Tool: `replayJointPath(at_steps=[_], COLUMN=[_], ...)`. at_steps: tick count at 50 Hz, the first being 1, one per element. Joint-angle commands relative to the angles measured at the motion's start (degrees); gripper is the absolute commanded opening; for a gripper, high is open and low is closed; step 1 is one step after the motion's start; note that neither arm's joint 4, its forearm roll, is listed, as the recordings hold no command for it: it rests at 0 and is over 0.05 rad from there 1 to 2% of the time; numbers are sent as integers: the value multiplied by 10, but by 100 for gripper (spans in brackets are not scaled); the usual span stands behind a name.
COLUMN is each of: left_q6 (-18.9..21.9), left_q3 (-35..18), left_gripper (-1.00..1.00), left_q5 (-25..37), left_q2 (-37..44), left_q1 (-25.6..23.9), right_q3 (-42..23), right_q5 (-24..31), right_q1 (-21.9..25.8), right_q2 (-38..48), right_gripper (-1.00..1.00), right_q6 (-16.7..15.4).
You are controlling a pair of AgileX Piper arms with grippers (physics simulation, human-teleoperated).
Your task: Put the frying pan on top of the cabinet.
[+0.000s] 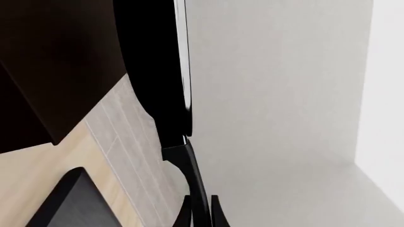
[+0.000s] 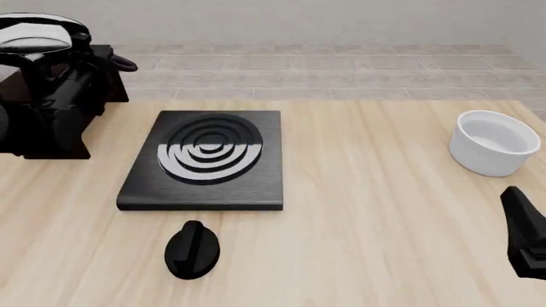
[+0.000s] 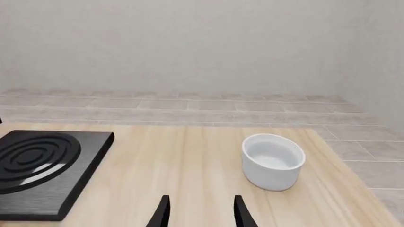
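Note:
The frying pan [image 2: 36, 33] is at the far left of the front view, over the top of the dark cabinet [image 2: 51, 146]. Its glossy inside faces up. My left gripper [image 2: 89, 56] is shut on the pan's handle, whose loop end [image 2: 122, 62] sticks out to the right. In the left wrist view the fingers [image 1: 187, 213] clamp the thin handle, and the pan [image 1: 154, 71] is seen edge-on beside the cabinet [image 1: 50, 56]. I cannot tell whether the pan touches the cabinet top. My right gripper [image 2: 525, 233] is open and empty at the front right; it also shows in the right wrist view [image 3: 202, 215].
A flat black stove plate [image 2: 204, 160] with rings lies left of centre, and also shows in the right wrist view [image 3: 44, 165]. A small black knob [image 2: 192, 249] lies in front of it. A white bowl [image 2: 495, 142] stands at the right edge, ahead of my right gripper [image 3: 273, 161].

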Motion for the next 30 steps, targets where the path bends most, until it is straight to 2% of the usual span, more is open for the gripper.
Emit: replayJointPath(at_steps=[1, 30], left_q6=[-10, -22], left_q3=[-29, -49], left_gripper=[-100, -100], left_q5=[-23, -50], left_q2=[23, 66], left_q1=[3, 27], right_q3=[0, 0], right_q5=[-1, -4], right_q1=[0, 1], right_q2=[1, 7], right_gripper=[100, 100], right_q6=[-3, -5])
